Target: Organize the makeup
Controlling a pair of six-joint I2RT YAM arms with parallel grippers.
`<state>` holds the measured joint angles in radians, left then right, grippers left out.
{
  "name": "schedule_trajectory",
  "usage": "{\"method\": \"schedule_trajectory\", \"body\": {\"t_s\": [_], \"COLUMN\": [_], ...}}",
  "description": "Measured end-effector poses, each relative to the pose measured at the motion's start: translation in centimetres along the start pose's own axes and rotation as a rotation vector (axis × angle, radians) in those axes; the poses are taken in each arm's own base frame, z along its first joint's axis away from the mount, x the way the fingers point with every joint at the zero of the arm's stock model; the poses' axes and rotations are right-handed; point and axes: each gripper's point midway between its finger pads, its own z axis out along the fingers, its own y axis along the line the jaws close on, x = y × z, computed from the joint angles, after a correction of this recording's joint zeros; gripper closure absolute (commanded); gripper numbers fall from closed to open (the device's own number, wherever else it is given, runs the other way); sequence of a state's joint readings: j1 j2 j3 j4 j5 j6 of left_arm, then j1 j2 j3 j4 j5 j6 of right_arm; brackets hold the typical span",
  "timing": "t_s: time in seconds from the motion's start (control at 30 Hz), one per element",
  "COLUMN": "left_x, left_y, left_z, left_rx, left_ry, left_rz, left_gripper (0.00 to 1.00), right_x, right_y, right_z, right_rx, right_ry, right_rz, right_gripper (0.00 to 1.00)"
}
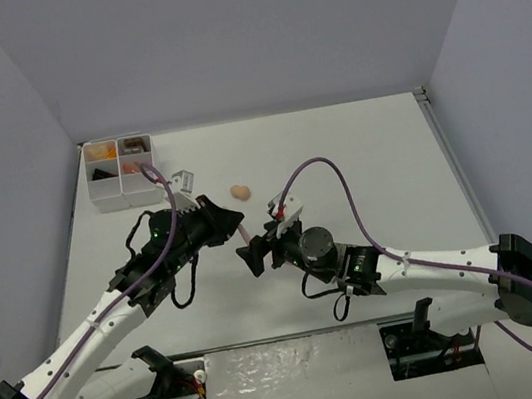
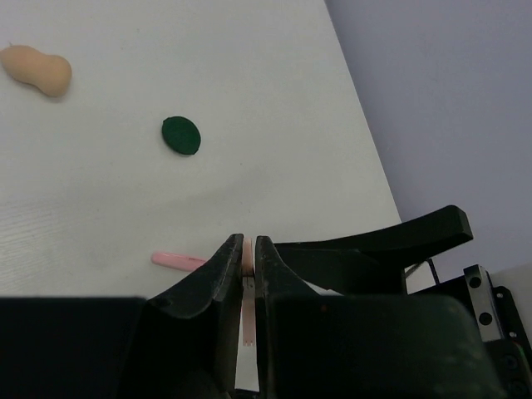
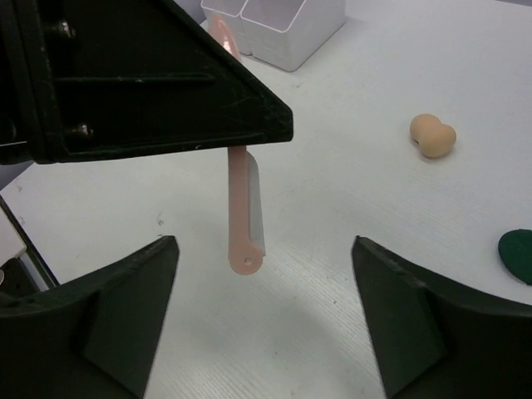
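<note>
The pink makeup stick [image 3: 246, 216] hangs upright in the middle of the right wrist view, off the table [image 1: 360, 154]. Its middle is pinched in the left gripper [image 2: 248, 243]. The lower end is rounded and has a pale strip along one side. That gripper's jaws are closed tight on the stick, with only its thin edge showing between them in the left wrist view.

The right gripper [image 3: 263, 249] is wide open. Its two fingers stand either side of the stick's lower end, well clear of it, and it holds nothing. In the overhead view the two grippers meet nose to nose at the centre of the table.

A beige sponge [image 1: 240, 192] lies on the table just above them. The left wrist view shows a round green compact [image 2: 180, 135] in its upper middle, and a second pink pencil [image 2: 177, 260] lying flat on the table just left of the jaws.

The white box [image 1: 122, 182] sits in the upper left of the overhead view, with orange pieces [image 1: 102, 153] in its far-left compartment
</note>
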<state>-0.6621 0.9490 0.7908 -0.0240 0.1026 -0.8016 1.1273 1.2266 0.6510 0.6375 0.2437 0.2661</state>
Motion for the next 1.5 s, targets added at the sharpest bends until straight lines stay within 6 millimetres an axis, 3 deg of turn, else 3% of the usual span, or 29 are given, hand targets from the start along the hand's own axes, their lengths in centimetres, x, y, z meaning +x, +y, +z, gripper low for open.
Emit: {"method": "schedule_trajectory", "body": {"t_s": [0.13, 0.23, 0.37, 0.5, 0.57, 0.83, 1.0, 1.1, 1.33, 1.5], "left_x": [-0.3, -1.5, -6.2, -10.7, -12.5, -17.5, -21.2, -23.2, -26.2, -24.8], "left_y": [1.8, 5.0, 10.5, 16.3, 19.2, 31.4, 37.3, 39.3, 40.2, 42.4], "left_z": [-0.4, -0.7, -1.2, -1.7, -1.7, -0.6, -0.8, -1.2, -1.1, 0.0], "left_rx": [-0.086, -0.213, -0.401, -0.562, -0.627, -0.795, -0.836, -0.843, -0.824, -0.841], "left_ry": [-0.024, -0.058, -0.157, -0.256, -0.292, -0.385, -0.472, -0.518, -0.578, -0.542], "left_rz": [0.029, 0.061, 0.061, 0.076, 0.085, 0.044, 0.019, 0.018, 0.073, 0.078], "left_gripper": [1.00, 1.00, 1.00, 1.00, 1.00, 1.00, 1.00, 1.00, 1.00, 0.71], "right_x": [0.5, 1.2, 0.3, -0.7, -1.0, 1.4, 1.8, 2.1, 3.6, 4.2], "right_y": [-0.9, -2.8, -8.0, -13.3, -14.9, -16.7, -16.8, -16.9, -17.0, -17.1], "right_z": [-0.1, -0.3, -0.9, -2.8, -3.7, -5.2, -5.2, -5.0, -4.5, -4.4], "right_rx": [0.043, 0.104, 0.234, 0.359, 0.397, 0.427, 0.421, 0.416, 0.402, 0.402], "right_ry": [0.016, 0.052, 0.054, 0.026, 0.015, 0.043, 0.053, 0.062, 0.115, 0.133], "right_rz": [-0.016, -0.054, -0.064, -0.053, -0.049, -0.039, -0.029, -0.027, -0.029, -0.029], "right_gripper": [0.00, 0.00, 0.00, 0.00, 0.00, 0.00, 0.00, 0.00, 0.00, 0.00]}}
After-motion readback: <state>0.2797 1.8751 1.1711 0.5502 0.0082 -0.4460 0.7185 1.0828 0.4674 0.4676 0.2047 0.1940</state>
